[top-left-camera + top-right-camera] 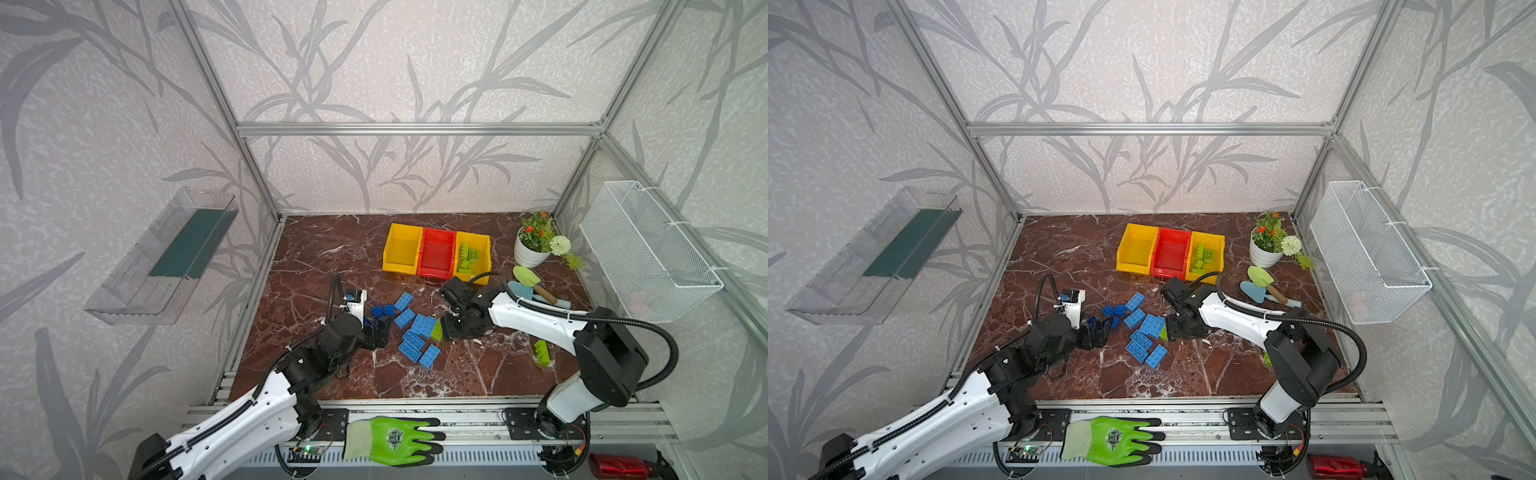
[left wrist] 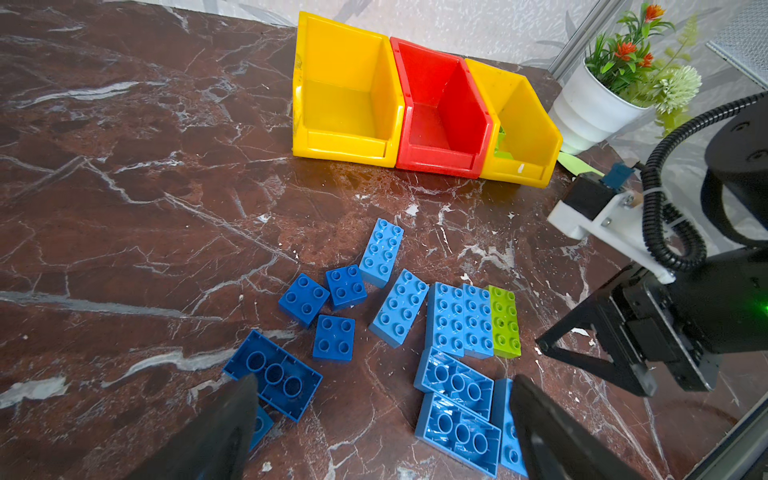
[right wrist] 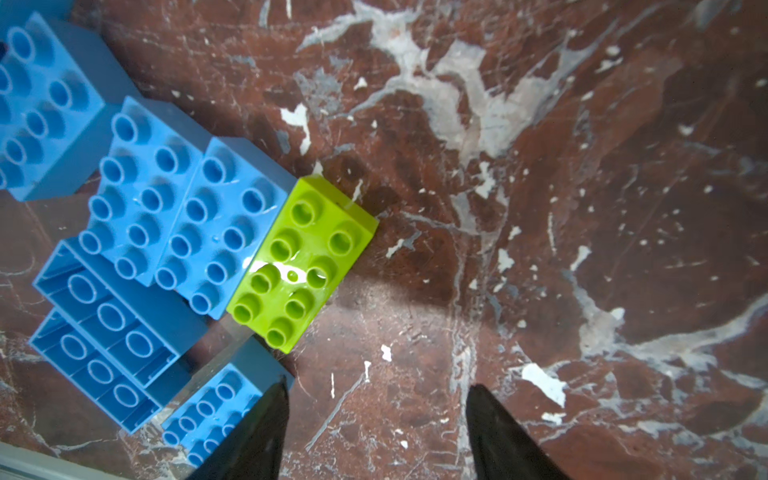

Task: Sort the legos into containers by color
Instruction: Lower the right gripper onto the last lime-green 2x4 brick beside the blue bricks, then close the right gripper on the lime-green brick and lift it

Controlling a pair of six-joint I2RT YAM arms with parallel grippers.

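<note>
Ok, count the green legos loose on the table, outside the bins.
2. One green lego rests against the light blue bricks; a second green lego lies alone beside the right arm. More may be hidden.

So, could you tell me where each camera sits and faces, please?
Both top views: high in front, looking down over the table; left gripper and right gripper show.
Left wrist: behind the left gripper, facing the bins across blue bricks; own fingers and right gripper show.
Right wrist: behind the right gripper, looking down at the green brick; own fingertips show.
Shared: both wrist views show that green brick.
</note>
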